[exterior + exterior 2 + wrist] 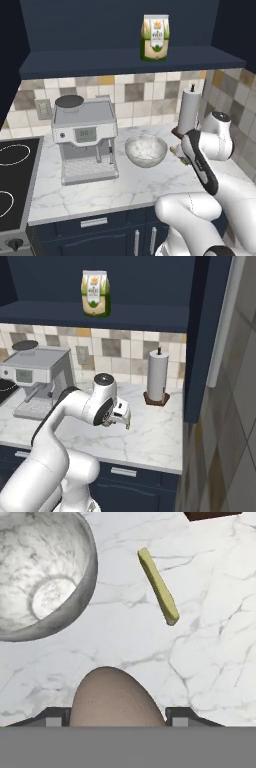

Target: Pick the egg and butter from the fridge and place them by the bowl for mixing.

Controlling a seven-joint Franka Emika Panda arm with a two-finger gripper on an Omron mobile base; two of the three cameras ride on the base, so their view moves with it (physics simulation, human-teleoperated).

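Between the gripper [117,717] fingers sits the egg [112,699].

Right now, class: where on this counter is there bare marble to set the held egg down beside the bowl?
Bare marble lies between the bowl and the butter, directly beneath the egg. More lies along the counter's front edge. It is open toward the paper towel holder.
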